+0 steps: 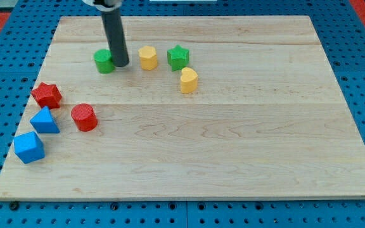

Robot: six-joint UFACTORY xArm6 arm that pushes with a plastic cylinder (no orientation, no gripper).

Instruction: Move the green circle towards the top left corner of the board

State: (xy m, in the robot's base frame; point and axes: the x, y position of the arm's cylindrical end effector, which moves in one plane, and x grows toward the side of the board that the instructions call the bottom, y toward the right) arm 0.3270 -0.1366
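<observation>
With no pincer to open or shut, the tip [120,64] touches the right side of the green circle [104,61] in the frame's upper left, so an off-centre push could let it slip past the board's [246,145] corner.

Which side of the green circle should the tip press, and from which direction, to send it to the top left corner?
Press its lower right side, coming from the view's bottom right. My tip now stands against the right side of the green circle, so a push from here would likely send it left only. The round wall may slip aside, so aim through its middle, towards the board corner.
</observation>
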